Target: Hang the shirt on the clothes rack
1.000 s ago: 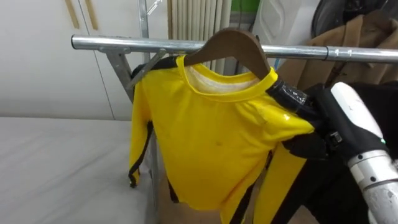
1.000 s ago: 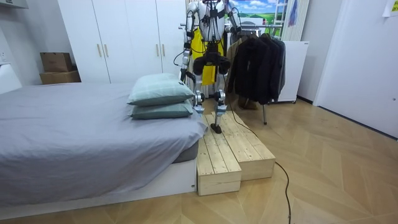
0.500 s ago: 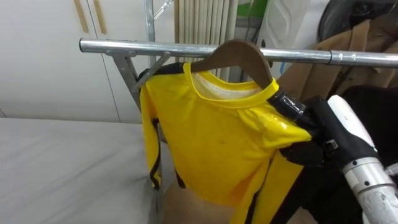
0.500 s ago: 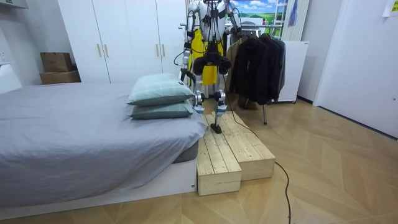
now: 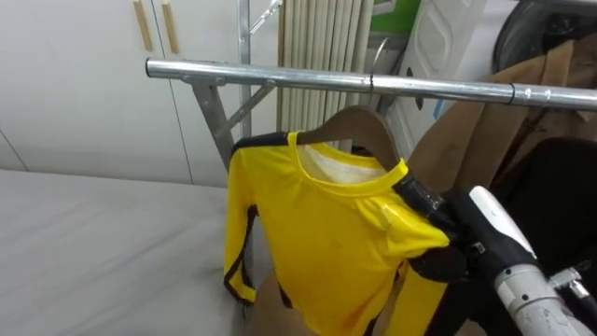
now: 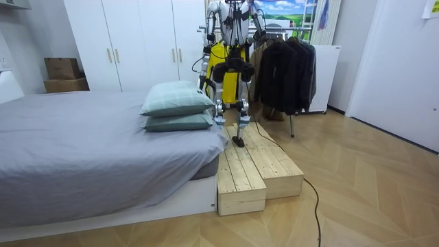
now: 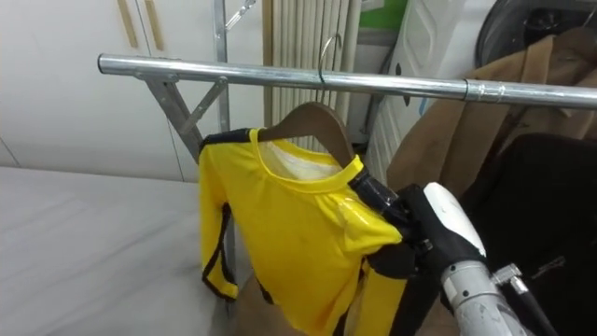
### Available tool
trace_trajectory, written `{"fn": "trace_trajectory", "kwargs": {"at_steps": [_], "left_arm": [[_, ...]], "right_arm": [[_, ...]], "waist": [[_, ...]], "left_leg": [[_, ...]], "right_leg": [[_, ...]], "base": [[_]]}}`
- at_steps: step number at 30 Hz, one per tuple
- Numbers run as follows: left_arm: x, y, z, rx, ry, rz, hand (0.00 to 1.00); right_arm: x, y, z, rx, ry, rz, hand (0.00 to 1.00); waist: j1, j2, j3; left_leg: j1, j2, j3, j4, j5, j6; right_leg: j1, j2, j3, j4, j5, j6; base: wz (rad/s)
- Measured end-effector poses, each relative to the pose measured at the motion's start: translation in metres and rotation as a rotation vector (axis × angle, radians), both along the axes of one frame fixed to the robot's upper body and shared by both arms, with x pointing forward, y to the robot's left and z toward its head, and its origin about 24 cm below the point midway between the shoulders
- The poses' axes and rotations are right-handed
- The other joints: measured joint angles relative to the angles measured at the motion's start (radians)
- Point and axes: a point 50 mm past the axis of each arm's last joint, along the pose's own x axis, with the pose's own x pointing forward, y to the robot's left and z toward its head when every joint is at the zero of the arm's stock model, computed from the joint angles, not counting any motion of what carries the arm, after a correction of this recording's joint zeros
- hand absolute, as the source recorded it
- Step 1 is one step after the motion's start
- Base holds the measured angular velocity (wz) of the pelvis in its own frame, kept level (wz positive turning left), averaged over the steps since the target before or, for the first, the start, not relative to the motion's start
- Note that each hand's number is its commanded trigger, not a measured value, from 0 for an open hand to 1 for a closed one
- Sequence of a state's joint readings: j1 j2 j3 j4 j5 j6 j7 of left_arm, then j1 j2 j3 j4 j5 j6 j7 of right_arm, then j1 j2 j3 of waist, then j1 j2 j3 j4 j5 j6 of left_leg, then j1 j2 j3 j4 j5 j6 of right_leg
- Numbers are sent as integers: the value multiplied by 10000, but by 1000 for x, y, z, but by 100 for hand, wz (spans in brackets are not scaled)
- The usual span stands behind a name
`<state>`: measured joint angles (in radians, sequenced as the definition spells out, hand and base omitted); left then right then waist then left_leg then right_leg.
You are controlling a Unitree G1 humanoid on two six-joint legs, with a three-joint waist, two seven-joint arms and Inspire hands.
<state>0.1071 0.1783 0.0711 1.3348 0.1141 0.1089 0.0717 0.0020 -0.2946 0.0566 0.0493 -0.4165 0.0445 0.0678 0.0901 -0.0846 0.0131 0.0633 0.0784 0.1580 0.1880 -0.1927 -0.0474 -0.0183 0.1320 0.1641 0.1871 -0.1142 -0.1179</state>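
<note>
Left eye view: a metal rail (image 5: 373, 82) crosses the upper part of the scene from 10 o'clock to 3 o'clock. Just below it, at centre, a yellow shirt (image 5: 317, 233) sits on a wooden hanger (image 5: 359, 123). The shirt is tilted, so the shoulder on my right dips toward 4 o'clock. My right hand (image 5: 452, 233), black, comes in from 4 o'clock and is closed on that shoulder of the shirt, with fingers over the top and thumb beneath. A grey bed (image 5: 93, 233) lies at 8 o'clock, with white wardrobe doors (image 5: 84, 84) at 10 o'clock. At 2 o'clock a brown coat (image 5: 532, 93) hangs from the rail, and a dark garment (image 5: 560, 177) hangs below it.

Right eye view: the hanger's thin wire hook (image 7: 324, 56) rises at 12 o'clock and crosses the rail. I cannot tell whether it rests on the rail.

Room view: at 12 o'clock the robot stands on a wooden platform (image 6: 257, 165) beside the bed, facing the clothes rail, with the yellow shirt in front of its body. Dark coats (image 6: 285, 68) hang at 1 o'clock. Two pale pillows (image 6: 177, 103) lie on the bed at 10 o'clock. I cannot tell the state of the left hand.
</note>
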Motion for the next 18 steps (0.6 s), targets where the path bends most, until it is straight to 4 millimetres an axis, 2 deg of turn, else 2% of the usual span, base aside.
{"fn": "trace_trajectory", "kwargs": {"at_steps": [8,14,18], "left_arm": [[0,-1,0,-19,-14,48,0],[0,-1,0,-31,10,-13,0],[0,-1,0,-33,4,-45,0]], "right_arm": [[-2,-8,-18,559,798,-413,100],[8,-9,-21,702,966,-556,100],[14,-10,-31,1183,1394,-827,100]], "waist": [[8,24,-7],[24,60,0],[40,51,-5]], "left_leg": [[6,-16,-62,1,0,1],[16,-14,-71,2,1,1],[18,-17,-98,2,1,1]], "right_leg": [[0,-11,-24,5,-9,4],[5,-10,-30,17,-11,2],[16,-16,-51,9,-12,3]], "base": [[0],[0],[1]]}}
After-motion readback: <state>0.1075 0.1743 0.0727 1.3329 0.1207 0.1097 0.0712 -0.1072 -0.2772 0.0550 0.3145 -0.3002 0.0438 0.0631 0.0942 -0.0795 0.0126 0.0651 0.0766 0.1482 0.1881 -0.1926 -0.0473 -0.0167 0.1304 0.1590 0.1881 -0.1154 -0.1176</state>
